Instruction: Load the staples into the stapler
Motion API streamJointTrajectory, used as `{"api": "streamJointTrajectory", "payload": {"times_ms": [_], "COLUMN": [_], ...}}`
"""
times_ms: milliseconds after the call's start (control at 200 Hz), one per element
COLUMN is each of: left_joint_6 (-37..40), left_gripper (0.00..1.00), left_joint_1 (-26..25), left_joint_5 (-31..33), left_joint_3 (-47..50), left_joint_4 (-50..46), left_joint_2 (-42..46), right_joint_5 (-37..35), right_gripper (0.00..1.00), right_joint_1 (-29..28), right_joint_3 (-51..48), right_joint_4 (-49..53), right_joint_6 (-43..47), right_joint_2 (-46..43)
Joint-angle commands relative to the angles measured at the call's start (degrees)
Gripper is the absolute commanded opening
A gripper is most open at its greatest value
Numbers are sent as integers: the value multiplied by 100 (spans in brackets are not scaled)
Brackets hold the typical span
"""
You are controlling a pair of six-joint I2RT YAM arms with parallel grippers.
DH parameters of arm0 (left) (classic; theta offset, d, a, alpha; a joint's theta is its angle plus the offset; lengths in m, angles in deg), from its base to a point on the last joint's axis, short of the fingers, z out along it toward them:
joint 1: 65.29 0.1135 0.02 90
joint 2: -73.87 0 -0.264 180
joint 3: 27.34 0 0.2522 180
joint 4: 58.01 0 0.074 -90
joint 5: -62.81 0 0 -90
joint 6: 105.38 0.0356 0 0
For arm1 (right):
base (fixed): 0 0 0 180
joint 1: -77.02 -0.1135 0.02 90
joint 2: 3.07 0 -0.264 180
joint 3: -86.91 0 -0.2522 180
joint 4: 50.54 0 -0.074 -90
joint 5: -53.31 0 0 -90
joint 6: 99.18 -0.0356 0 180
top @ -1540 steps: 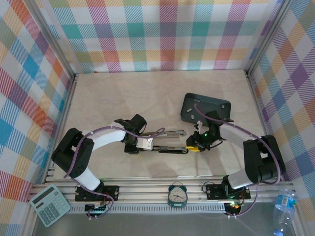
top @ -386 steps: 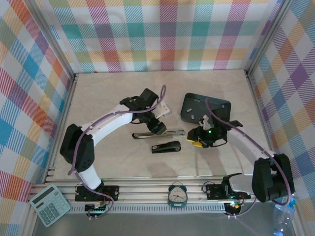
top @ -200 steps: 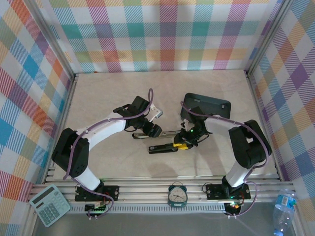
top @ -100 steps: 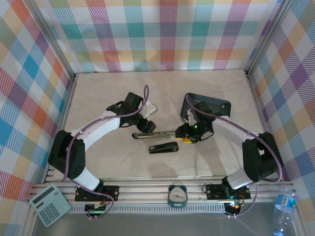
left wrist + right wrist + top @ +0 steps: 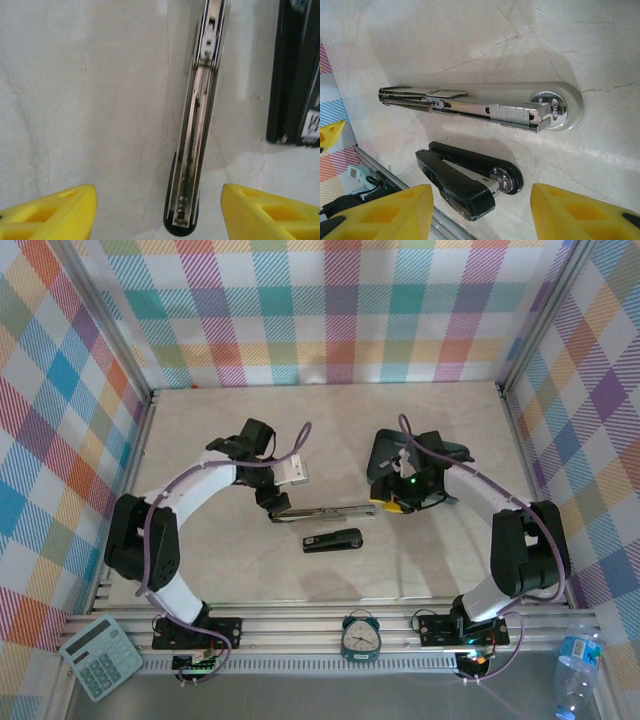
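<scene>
Pale marbled table [image 5: 200, 420] with an opened silver stapler [image 5: 325, 511], a black stapler [image 5: 333, 541], a dark tray [image 5: 384, 448].

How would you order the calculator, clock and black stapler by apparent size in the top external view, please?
1. calculator
2. clock and black stapler: too alike to rank; stapler longer, clock wider.
</scene>
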Motion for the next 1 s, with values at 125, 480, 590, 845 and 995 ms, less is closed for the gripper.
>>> {"api": "streamJointTrajectory", "payload": {"times_ms": [125, 480, 590, 845, 995], "left_joint_6": [947, 967, 1029, 1057, 1050], "left_gripper": [66, 70, 71, 72, 69], "left_joint_1": [110, 101, 101, 99, 76], "left_joint_5": [136, -105, 27, 497, 540], "left_joint_3": [-502, -446, -220, 82, 138], "left_joint_4": [-663, -1071, -996, -646, -453], "left_joint_2": [-704, -1029, -1003, -1113, -1128], "right_joint_5": [21, 81, 117, 179, 174], "right_gripper": [53, 54, 54, 54, 54], "right_joint_1": [13, 21, 22, 22, 28], "right_joint_3": [12, -102, -129, -191, -230], "right_joint_4": [-111, -233, -269, -306, -294], "right_joint_6": [148, 138, 150, 182, 200], "right_joint_2": [181, 230, 255, 259, 207]}}
